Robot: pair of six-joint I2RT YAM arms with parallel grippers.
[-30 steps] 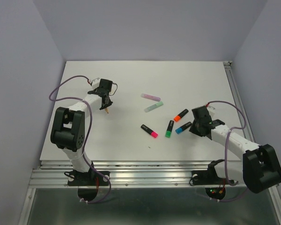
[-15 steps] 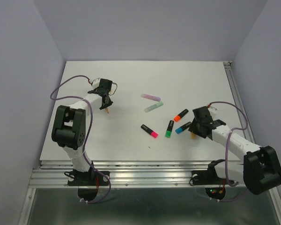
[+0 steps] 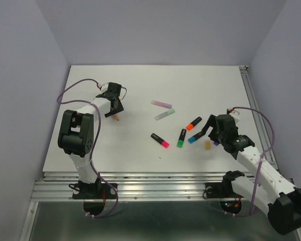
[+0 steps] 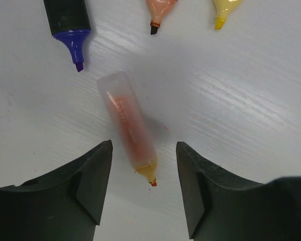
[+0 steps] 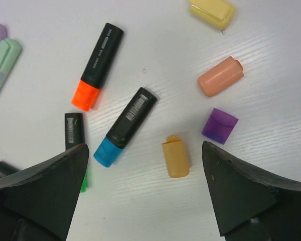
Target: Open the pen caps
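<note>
Amber cap (image 5: 176, 156) under spread right hand (image 5: 144, 148)

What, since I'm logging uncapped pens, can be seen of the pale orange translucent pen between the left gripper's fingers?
The pale orange translucent plastic pen is short and stubby, with a frosted barrel, a darker orange core showing through, a yellowish tapered collar and a small orange-red nib. Its cap is off. It lies flat on the white table, nib toward the left gripper, slanted between its black fingers without touching either. Only the table touches it.
</note>
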